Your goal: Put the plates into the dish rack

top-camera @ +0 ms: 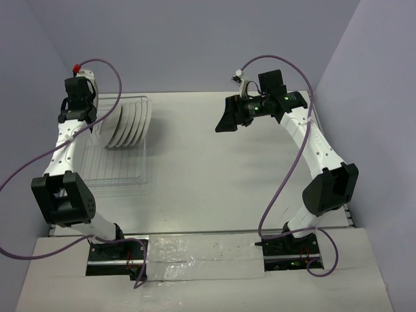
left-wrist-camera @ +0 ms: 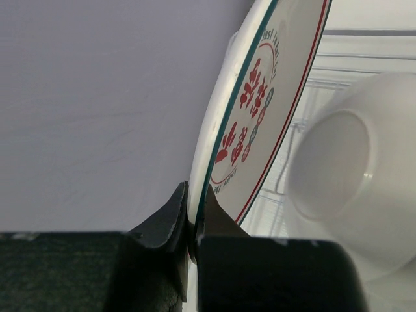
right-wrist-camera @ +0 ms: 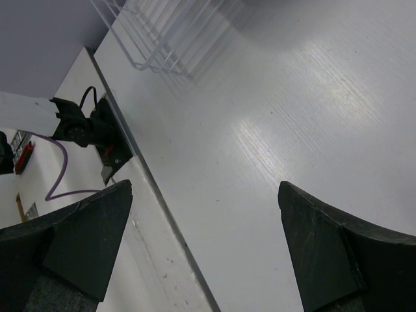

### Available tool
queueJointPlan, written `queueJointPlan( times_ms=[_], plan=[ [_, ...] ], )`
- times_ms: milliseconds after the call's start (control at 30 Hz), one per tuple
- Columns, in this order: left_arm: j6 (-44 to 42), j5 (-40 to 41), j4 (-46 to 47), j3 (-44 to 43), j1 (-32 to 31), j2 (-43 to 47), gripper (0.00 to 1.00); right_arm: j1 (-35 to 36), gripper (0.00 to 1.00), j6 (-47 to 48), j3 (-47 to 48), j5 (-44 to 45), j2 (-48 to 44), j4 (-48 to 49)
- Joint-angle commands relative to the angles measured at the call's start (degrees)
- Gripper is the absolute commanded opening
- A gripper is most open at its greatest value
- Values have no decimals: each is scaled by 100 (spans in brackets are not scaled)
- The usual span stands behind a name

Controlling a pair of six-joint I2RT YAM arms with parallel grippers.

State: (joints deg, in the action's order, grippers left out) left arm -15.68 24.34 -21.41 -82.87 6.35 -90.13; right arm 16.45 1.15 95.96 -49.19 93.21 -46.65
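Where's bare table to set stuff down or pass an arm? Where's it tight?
Free: the table between the dish rack and the open right pincer, plus the rack's near half. Crowded: the rack's far end, where plates stand and the left pincer grips a red-lettered plate.

Both arms, the left (top-camera: pixel 65 146) and the right (top-camera: pixel 318 146), have smooth white shells on their long links, with small dark dots in rows along them. Bulky black housings form the elbows (top-camera: pixel 65 198) (top-camera: pixel 331 185) and the wrists. A thin purple cable runs along each arm, on the left (top-camera: pixel 120 81) and on the right (top-camera: pixel 279 192). The left wrist carries a small red fitting (top-camera: pixel 77 67) at its top. The right wrist shows green lights (top-camera: pixel 284 99) and a white camera bracket with a black cable. Each arm sits on a black base plate (top-camera: pixel 117 253) (top-camera: pixel 289 250), and the right one has a green light too. The jaws are matte black wedges with a faintly speckled surface.
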Motion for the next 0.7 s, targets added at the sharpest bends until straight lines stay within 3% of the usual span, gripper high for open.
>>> queueJointPlan(
  times_ms=[0,667],
  plan=[
    [-242,615,945,157,-11,206,0,-54,100,70,-69,-91,13,121],
    [-93,572,840,570,-116,-356,0,-89,100,149,-157,15,66,104]
  ],
)
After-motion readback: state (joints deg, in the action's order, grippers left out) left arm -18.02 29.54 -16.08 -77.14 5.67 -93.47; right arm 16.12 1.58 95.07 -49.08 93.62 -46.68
